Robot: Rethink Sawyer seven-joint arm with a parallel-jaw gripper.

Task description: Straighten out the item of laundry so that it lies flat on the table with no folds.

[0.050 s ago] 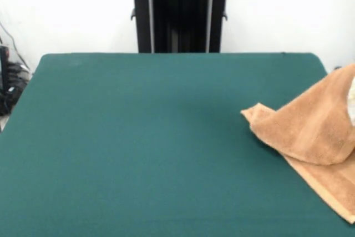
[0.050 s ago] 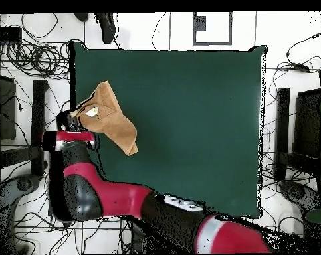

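Front view, left to right. The bench (image 1: 138, 137), covered in dark green cloth, lies bare across its left and middle. At the right edge the towel (image 1: 310, 131) rises from the surface in a tent: one corner points left and rests on the cloth, an upper layer climbs toward the right border, and a lower flap with a woven band trails toward the near right corner. The fabric is doubled over itself and partly off the surface.

Overhead view, left to right. The pincer (image 2: 80, 119) sits at the bench's left edge, buried in the lifted part of the towel (image 2: 113, 119), which appears to hang from it; its jaws are closed on the fabric. The red and black arm (image 2: 116, 196) reaches in from below. The rest of the bench (image 2: 189, 133) to the right is free.

Judgement of the step in hand: the towel seems held up by one part near the bench's border, with its free end dragging. To do this well, the lifted part should travel toward the open middle, low and slow, so the trailing end drags out and the doubled layer peels open rather than bunching. Release should come only once the fabric lies taut along the surface and wholly on the bench.
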